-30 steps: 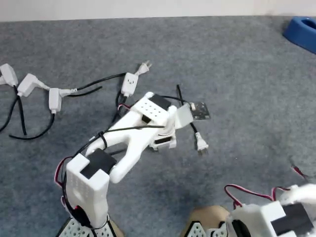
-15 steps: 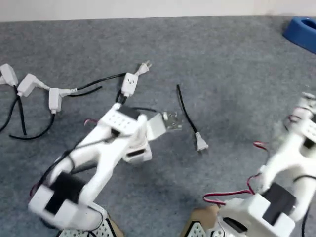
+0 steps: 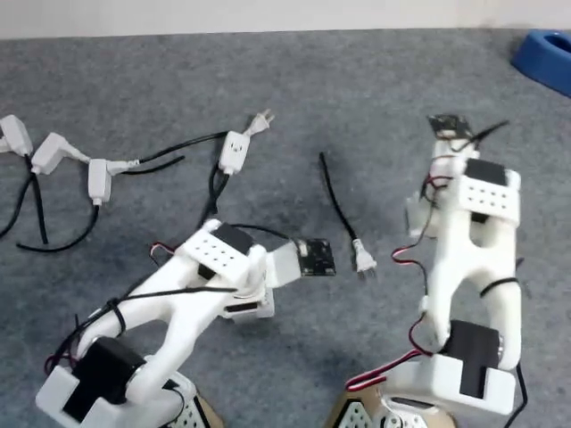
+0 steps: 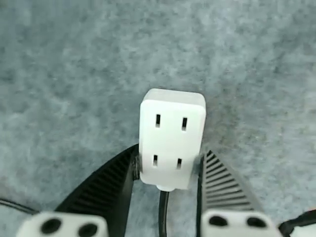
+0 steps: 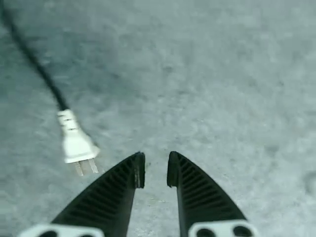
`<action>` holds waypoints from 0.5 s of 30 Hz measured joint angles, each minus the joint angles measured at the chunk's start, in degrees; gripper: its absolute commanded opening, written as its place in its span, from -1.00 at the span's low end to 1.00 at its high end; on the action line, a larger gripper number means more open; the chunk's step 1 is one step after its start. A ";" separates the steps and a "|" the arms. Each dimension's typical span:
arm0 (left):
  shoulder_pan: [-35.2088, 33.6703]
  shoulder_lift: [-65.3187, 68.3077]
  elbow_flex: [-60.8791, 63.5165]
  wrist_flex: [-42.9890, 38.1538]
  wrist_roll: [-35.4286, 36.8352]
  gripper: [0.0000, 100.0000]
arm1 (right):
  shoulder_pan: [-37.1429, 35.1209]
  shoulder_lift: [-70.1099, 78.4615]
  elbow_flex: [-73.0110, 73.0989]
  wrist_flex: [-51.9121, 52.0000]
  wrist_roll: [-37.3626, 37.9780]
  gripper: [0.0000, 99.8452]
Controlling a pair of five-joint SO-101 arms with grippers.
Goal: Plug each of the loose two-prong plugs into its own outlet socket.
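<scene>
Above grey carpet (image 4: 74,59), left hand (image 4: 169,160) clamps a white outlet socket (image 4: 172,128).

No readable text, labels, numbers or signs anywhere.

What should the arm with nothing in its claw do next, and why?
Probably shift the right gripper sideways over the loose two-prong plug and widen its jaws: the plug lies beside it, ungripped, while the left gripper holds the outlet socket.
</scene>
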 measured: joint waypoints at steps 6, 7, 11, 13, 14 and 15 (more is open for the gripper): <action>-1.67 -2.29 -1.58 0.00 0.09 -0.71 | -6.51 0.00 -4.57 2.73 0.00 -0.82; -2.37 -3.16 -1.93 0.00 0.09 -0.71 | -7.65 0.00 -5.10 2.99 -0.18 -0.82; -3.78 -6.33 -2.20 0.00 0.09 -0.71 | -11.78 0.00 -5.19 3.25 -0.18 -0.82; -4.75 -7.21 -2.20 0.00 0.09 -0.70 | -13.36 0.00 -4.75 3.25 -0.18 -0.82; -5.10 -7.47 -2.20 0.09 0.09 -0.70 | -13.80 0.00 -4.66 3.16 -0.26 -0.82; -5.10 -7.56 -2.20 0.09 0.09 -0.70 | -14.15 0.00 -4.66 2.99 -0.79 -0.82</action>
